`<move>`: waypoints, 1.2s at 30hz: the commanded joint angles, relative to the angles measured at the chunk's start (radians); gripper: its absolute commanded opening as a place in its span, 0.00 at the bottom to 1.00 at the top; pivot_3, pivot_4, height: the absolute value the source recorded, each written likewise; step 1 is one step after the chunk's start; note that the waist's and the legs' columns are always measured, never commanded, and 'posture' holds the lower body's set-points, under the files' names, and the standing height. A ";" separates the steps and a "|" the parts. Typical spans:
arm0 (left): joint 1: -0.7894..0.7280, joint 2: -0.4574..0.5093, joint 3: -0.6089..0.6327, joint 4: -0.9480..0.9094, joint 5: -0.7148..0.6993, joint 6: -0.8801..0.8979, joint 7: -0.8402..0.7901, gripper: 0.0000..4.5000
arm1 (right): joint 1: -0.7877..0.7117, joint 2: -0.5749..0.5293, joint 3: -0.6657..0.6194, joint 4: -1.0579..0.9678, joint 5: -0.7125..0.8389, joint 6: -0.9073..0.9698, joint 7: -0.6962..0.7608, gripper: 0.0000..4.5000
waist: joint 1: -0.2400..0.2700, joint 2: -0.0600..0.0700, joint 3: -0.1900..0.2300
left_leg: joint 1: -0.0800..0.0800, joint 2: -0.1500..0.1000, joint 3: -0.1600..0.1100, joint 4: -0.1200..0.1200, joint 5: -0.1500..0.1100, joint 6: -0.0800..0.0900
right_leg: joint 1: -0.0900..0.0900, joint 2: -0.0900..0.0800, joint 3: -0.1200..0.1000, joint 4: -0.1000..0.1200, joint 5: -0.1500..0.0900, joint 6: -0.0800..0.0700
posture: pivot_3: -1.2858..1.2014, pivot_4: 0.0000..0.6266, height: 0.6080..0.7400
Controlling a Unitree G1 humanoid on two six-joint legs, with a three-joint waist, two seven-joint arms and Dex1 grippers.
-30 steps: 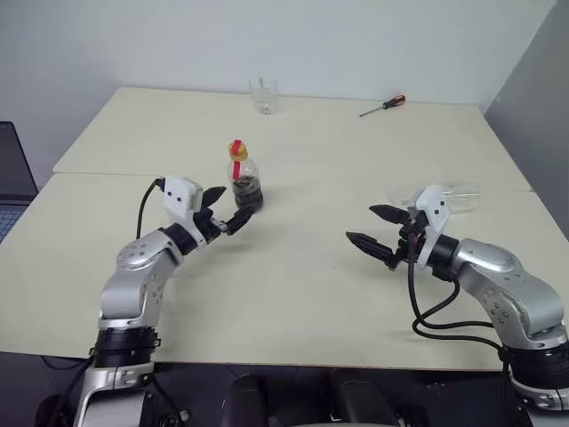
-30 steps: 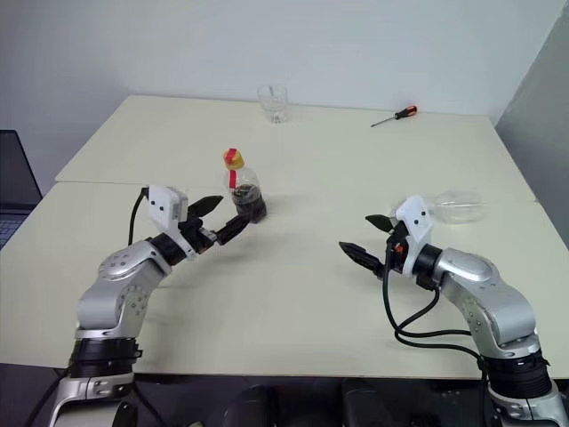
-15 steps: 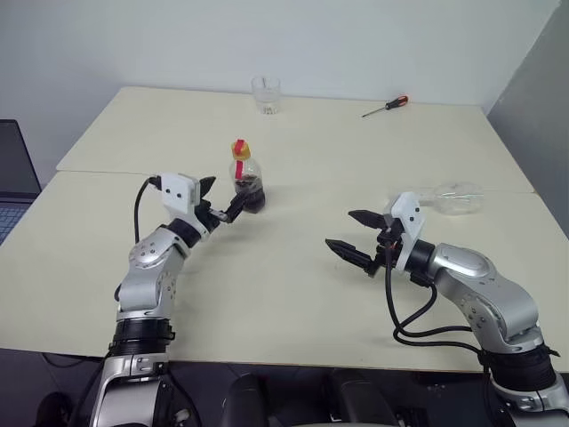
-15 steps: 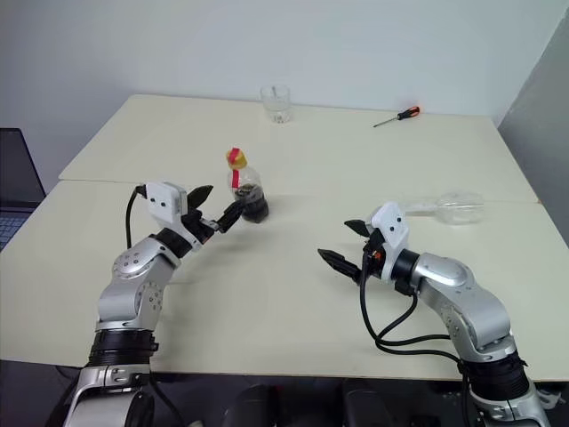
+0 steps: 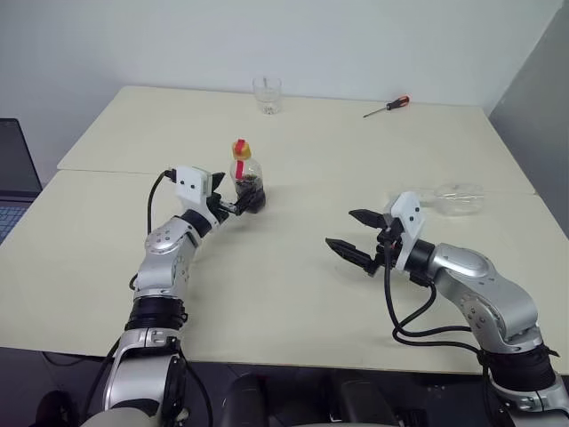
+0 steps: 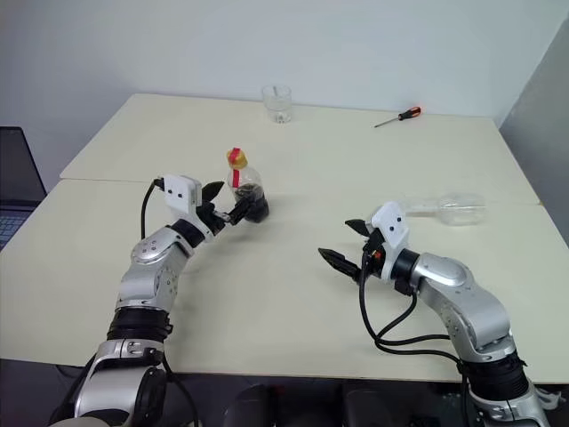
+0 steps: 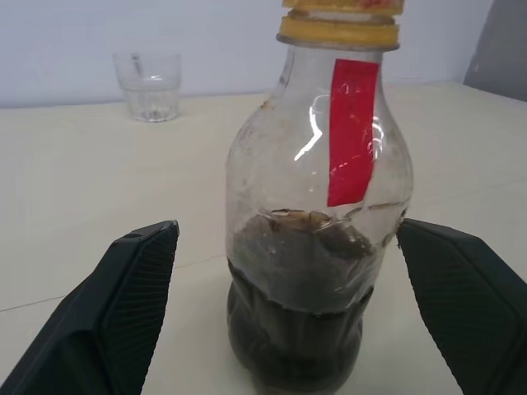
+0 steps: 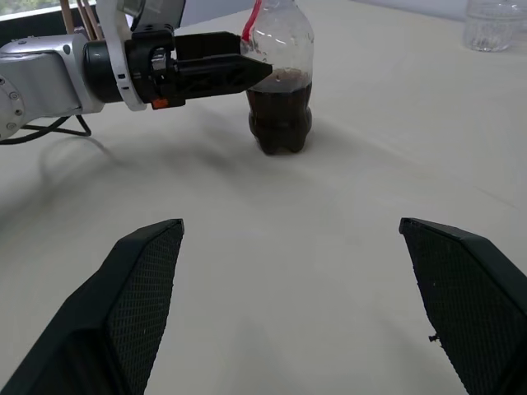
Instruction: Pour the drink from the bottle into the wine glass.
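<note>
The bottle (image 5: 244, 176), small and clear with a yellow cap and a red label strip, stands upright left of the table's centre. The dark brown drink (image 7: 296, 304) fills its lower half. My left gripper (image 5: 233, 196) is open, one finger on each side of the bottle's body with a gap on the left side only. My right gripper (image 5: 342, 229) hovers open and empty over the table's middle right, pointing toward the bottle (image 8: 280, 99). The wine glass (image 6: 449, 208) lies on its side at the far right, behind my right arm.
A short clear tumbler (image 5: 266, 93) stands at the table's far edge. An orange-handled screwdriver (image 5: 384, 106) lies at the back right. A laptop (image 5: 13, 178) sits off the table's left side. A seam runs across the cream table (image 5: 293, 294).
My left gripper has reached forward, so its open fingers now flank the bottle. The right arm has moved slightly inward. The camera view shifted slightly.
</note>
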State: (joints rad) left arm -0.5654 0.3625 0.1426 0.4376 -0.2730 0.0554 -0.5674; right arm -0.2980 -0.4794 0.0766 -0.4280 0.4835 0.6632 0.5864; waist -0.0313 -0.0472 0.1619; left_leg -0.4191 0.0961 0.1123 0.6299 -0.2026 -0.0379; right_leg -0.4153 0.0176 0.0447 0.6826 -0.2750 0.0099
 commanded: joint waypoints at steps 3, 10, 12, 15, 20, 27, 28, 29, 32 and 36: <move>-0.054 -0.012 -0.006 0.049 0.028 -0.058 0.004 1.00 | 0.000 0.005 -0.012 -0.041 -0.003 -0.012 -0.012 1.00 | 0.001 0.000 0.000 | 0.000 0.000 0.000 0.000 0.000 0.000 | 0.001 -0.001 -0.001 0.000 0.000 0.000 | 0.52 0.24 1.00; -0.130 -0.027 -0.021 0.187 0.058 -0.132 -0.008 1.00 | 0.003 0.008 -0.012 -0.044 -0.006 -0.014 -0.022 1.00 | 0.001 0.000 0.000 | 0.000 -0.001 -0.001 0.001 0.000 0.000 | 0.002 -0.001 -0.002 0.000 0.000 0.001 | 0.52 0.24 1.00; -0.152 -0.031 -0.021 0.229 0.066 -0.152 -0.011 1.00 | 0.002 0.007 -0.012 -0.044 -0.005 -0.013 -0.024 1.00 | 0.001 0.000 0.000 | 0.000 -0.001 -0.001 0.001 0.000 0.000 | 0.002 -0.001 -0.002 0.000 0.000 0.001 | 0.52 0.24 1.00; -0.194 -0.034 -0.019 0.318 0.077 -0.191 -0.014 1.00 | 0.002 0.008 -0.013 -0.046 -0.004 -0.011 -0.028 1.00 | 0.001 0.000 0.000 | 0.000 -0.001 -0.001 0.001 0.000 0.000 | 0.002 -0.001 -0.002 0.000 0.000 0.001 | 0.52 0.24 1.00; -0.270 -0.030 -0.017 0.486 0.088 -0.264 -0.058 1.00 | 0.008 0.008 -0.012 -0.051 -0.006 -0.010 -0.034 1.00 | 0.001 0.000 0.000 | 0.000 -0.001 -0.001 0.001 0.000 0.000 | 0.002 -0.001 -0.002 0.000 0.000 0.001 | 0.52 0.24 1.00; -0.363 -0.053 -0.021 0.635 0.113 -0.334 -0.089 1.00 | 0.020 0.000 -0.021 -0.059 -0.004 -0.007 -0.038 1.00 | 0.002 0.000 0.000 | -0.001 -0.001 -0.001 0.001 0.000 0.000 | 0.001 -0.001 -0.003 -0.001 0.000 0.001 | 0.52 0.24 1.00; -0.376 -0.059 -0.014 0.649 0.106 -0.344 -0.101 1.00 | 0.023 -0.001 -0.021 -0.062 -0.005 -0.007 -0.041 1.00 | 0.002 0.000 0.000 | -0.001 -0.001 -0.001 0.001 0.000 0.000 | 0.002 -0.001 -0.003 -0.001 0.000 0.001 | 0.52 0.24 1.00; -0.384 -0.064 -0.009 0.660 0.101 -0.351 -0.110 1.00 | 0.026 -0.001 -0.021 -0.065 -0.005 -0.006 -0.044 1.00 | 0.002 0.000 0.000 | -0.001 -0.001 -0.001 0.001 0.000 0.000 | 0.001 -0.001 -0.003 -0.001 0.000 0.001 | 0.52 0.24 1.00; -0.417 -0.064 -0.002 0.701 0.108 -0.375 -0.108 1.00 | 0.032 0.001 -0.017 -0.075 -0.005 -0.004 -0.052 1.00 | 0.001 0.000 0.000 | -0.002 -0.001 -0.001 0.001 0.000 0.000 | 0.001 -0.001 -0.003 -0.001 0.000 0.001 | 0.52 0.24 1.00; -0.444 -0.062 -0.014 0.744 0.131 -0.401 -0.106 1.00 | 0.038 0.004 -0.015 -0.085 -0.004 -0.001 -0.059 1.00 | 0.000 0.000 0.000 | -0.001 -0.001 -0.001 0.001 0.000 0.000 | 0.001 0.000 -0.003 -0.001 0.000 0.001 | 0.52 0.24 1.00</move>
State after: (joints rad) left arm -0.9782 0.2964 0.1254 1.1806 -0.1527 -0.3173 -0.6672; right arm -0.2559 -0.4727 0.0752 -0.4677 0.4829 0.6651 0.5337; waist -0.0309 -0.0473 0.1619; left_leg -0.4205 0.0953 0.1109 0.6305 -0.2026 -0.0379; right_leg -0.4141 0.0172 0.0414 0.6818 -0.2755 0.0106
